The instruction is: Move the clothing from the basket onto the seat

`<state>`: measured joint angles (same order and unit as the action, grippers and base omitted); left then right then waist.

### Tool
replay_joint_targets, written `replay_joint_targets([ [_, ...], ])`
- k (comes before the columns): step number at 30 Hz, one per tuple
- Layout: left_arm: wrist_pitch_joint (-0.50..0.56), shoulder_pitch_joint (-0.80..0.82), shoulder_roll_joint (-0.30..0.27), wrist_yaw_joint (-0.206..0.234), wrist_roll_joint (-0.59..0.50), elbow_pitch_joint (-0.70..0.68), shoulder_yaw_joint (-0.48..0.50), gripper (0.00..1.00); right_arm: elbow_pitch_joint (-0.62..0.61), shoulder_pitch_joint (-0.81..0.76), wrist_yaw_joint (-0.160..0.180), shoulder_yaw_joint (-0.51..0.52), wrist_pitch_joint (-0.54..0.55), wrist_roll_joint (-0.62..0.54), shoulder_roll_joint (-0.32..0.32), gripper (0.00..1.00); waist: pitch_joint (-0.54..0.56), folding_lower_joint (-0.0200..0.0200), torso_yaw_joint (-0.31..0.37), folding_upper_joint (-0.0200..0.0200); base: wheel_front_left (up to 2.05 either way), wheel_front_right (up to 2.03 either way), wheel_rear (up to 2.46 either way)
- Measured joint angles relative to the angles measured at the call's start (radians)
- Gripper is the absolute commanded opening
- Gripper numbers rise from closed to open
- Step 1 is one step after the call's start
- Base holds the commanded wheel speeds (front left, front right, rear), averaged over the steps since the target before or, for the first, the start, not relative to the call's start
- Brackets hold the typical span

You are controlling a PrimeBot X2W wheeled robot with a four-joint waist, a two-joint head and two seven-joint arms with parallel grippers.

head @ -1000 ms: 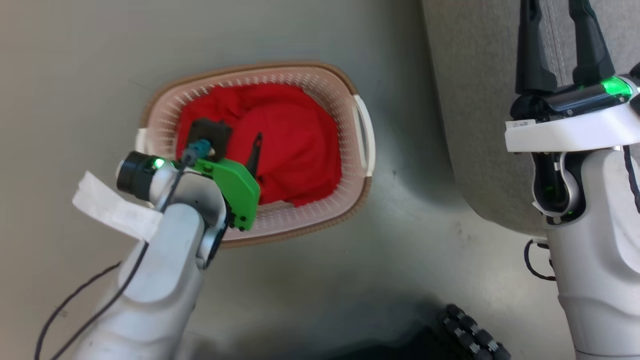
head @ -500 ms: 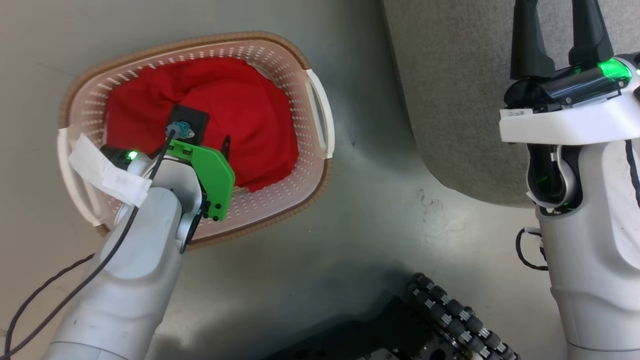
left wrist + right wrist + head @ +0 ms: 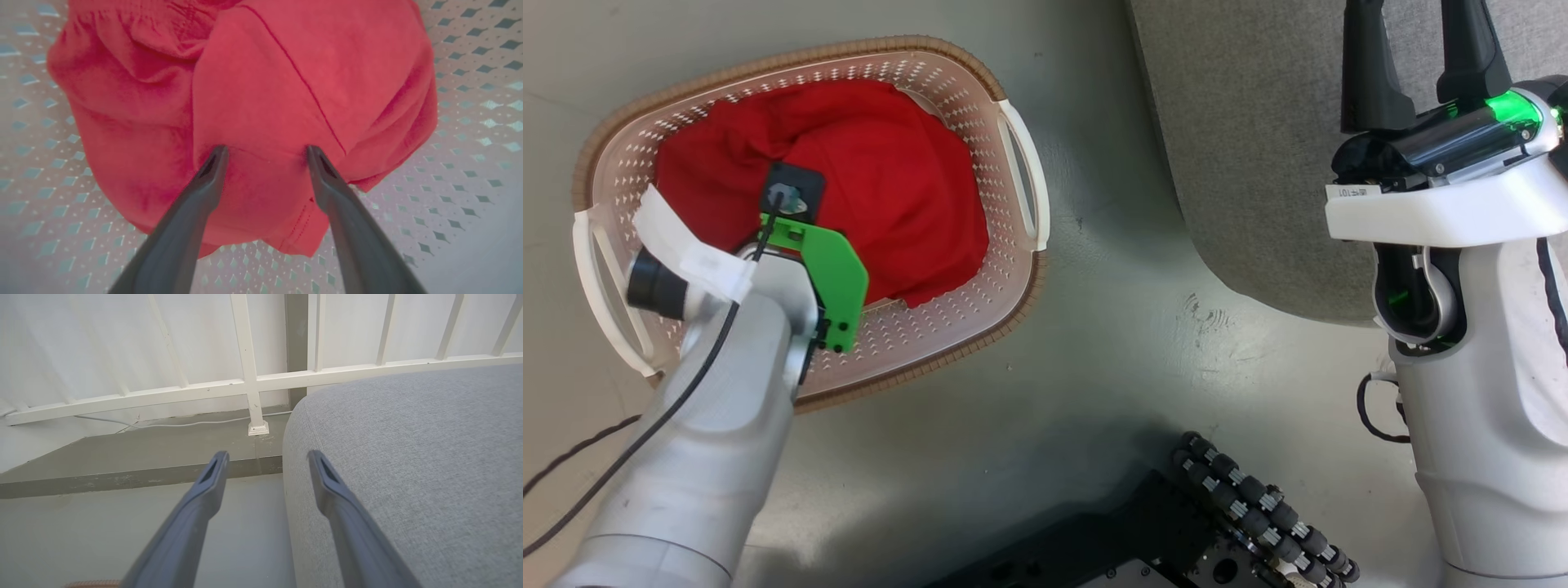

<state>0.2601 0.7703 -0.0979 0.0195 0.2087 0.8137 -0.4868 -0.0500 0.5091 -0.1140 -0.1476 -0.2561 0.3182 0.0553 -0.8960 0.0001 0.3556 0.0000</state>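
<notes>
Clothing [image 3: 261, 90] bright red, crumpled, heaped in basket [image 3: 907, 343].

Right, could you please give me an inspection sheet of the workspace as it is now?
Surface: grey-green floor, scuffed; the basket stands on it, apart from the seat.
Job's things: red clothing heaped in the basket; none on the part of the seat that shows.
Clutter: nothing seen.
Grippers: left gripper open, tips against the clothing; right gripper open, holding nothing, at the seat's edge.
Cables: black cable on the robot's left side; white cable below the railing.
Surroundings: white railing beyond the seat; wheeled base at the head view's bottom.
</notes>
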Motion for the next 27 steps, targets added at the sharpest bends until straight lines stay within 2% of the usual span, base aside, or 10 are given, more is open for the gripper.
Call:
replay_joint_targets([
  [9,0.039,0.020,-0.009,0.017,-0.011,0.089,-0.003,1.00,-0.017,0.000,0.000,-0.009,0.000,0.014,-0.004,1.00,-0.005,0.0000,0.002,0.0000,0.00,0.00,0.00],
  [10,0.040,0.022,-0.008,0.017,-0.011,0.095,-0.003,0.44,-0.020,0.000,0.000,-0.010,0.000,0.018,-0.005,1.00,-0.006,0.0000,0.002,0.0000,0.00,0.00,0.00],
  [11,0.040,0.025,-0.007,0.017,-0.011,0.103,-0.003,0.00,-0.021,0.000,0.000,-0.011,0.000,0.021,-0.006,1.00,-0.006,-0.0001,0.002,0.0000,0.00,0.00,0.00],
  [27,0.020,0.061,0.022,0.017,-0.008,0.183,-0.007,0.00,-0.005,-0.001,-0.009,0.002,0.000,0.026,-0.007,1.00,0.022,0.0000,-0.011,0.0000,0.00,0.00,0.00],
])
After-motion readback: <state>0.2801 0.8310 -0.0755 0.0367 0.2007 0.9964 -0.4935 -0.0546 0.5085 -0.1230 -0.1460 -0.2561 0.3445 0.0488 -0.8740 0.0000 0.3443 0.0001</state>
